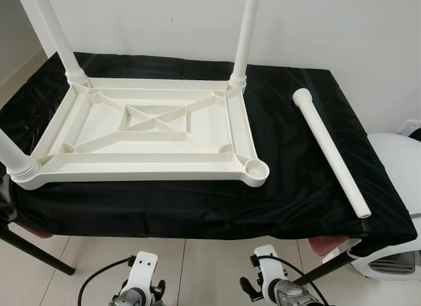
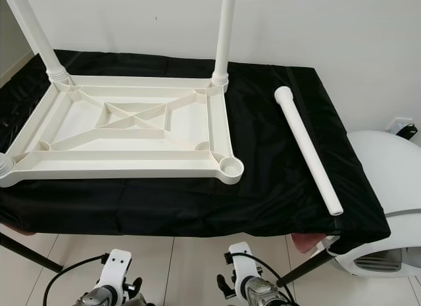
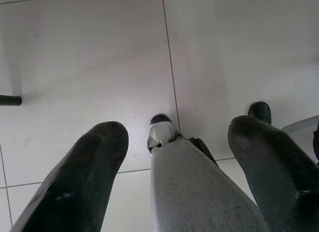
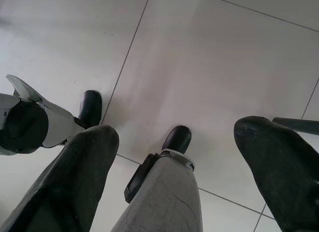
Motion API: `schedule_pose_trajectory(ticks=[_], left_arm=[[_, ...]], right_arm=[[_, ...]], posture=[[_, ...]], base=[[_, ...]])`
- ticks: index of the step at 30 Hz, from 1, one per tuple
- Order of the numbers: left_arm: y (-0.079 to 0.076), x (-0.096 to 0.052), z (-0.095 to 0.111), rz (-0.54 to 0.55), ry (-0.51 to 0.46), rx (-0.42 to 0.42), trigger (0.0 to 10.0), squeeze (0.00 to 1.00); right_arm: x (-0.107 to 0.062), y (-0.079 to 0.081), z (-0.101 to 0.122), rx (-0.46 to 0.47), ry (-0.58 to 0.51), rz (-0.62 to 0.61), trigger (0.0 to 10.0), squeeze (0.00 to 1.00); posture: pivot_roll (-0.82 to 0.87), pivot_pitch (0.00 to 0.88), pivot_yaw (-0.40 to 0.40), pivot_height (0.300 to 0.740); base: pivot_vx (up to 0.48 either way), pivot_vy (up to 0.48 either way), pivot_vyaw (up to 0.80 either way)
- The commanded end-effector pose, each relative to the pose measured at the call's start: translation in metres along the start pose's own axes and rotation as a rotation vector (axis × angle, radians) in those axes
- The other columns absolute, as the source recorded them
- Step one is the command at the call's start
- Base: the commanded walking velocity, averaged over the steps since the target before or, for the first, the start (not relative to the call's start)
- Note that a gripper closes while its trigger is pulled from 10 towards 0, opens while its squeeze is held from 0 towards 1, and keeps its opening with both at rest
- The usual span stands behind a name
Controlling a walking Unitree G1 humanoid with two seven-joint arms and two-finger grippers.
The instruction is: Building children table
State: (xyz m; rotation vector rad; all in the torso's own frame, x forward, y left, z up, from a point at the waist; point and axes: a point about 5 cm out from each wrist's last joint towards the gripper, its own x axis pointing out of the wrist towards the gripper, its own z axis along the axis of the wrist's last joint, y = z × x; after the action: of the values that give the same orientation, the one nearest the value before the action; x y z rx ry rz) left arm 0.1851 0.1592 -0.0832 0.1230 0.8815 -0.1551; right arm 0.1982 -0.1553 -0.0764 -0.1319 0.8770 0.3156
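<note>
Loose table leg (image 1: 331,151) lies on black cloth (image 1: 289,187), right of upturned tabletop (image 1: 148,131), long axis running away from robot. Right gripper (image 4: 179,157) nearer; both it and left gripper (image 3: 174,157) hang spread, empty. Near-right socket (image 1: 256,168) unfilled.

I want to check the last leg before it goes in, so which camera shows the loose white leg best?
The right eye view: the loose leg lies whole on the black cloth, nearer the picture's middle, right of the upturned tabletop. The left eye view shows it whole too, further toward the edge. Both wrist views point at the floor tiles.
</note>
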Motion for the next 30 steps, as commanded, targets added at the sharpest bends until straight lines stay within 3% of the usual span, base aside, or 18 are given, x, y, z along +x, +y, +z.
schedule_pose_trajectory(ticks=[1,30], left_arm=[[-0.0032,-0.0001,-0.0019,-0.041,0.015,-0.009,10.0,0.00],[-0.0073,0.0012,0.0033,-0.053,-0.009,-0.009,10.0,0.00]], right_arm=[[-0.0013,-0.0001,-0.0066,0.008,0.026,-0.003,10.0,0.00],[-0.0007,0.0004,-0.0035,0.005,0.009,0.000,10.0,0.00]], posture=[[0.05,0.000,-0.013,0.740],[0.05,0.000,-0.013,0.740]], base=[[0.000,0.000,0.00],[0.000,0.000,0.00]])
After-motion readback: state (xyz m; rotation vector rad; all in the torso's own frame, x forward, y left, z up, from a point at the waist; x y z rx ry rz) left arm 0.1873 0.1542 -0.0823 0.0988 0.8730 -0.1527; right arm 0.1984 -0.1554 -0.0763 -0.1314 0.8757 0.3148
